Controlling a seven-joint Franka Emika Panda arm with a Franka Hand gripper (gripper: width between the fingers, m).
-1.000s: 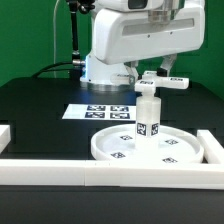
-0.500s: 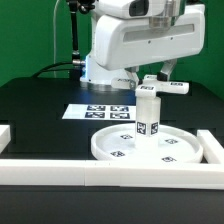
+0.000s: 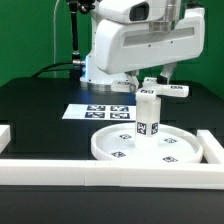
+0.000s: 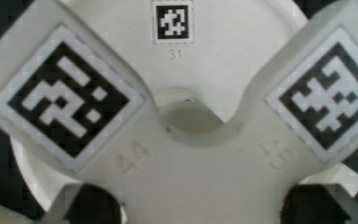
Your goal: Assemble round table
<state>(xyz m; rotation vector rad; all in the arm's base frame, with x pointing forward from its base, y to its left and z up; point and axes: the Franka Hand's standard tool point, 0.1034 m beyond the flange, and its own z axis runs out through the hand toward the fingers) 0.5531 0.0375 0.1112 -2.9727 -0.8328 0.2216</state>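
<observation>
The cross-shaped foot piece lies level at the top of the upright cylinder leg, which stands on the rimmed round disc on the black table. The jaws are down around the foot piece, which fills the wrist view. They pinch it.

You see smooth matt white plastic on the disc, leg and foot piece; markers look printed, matt black-white. Arm shell glossy white plastic. Tabletop matt black, smooth.
</observation>
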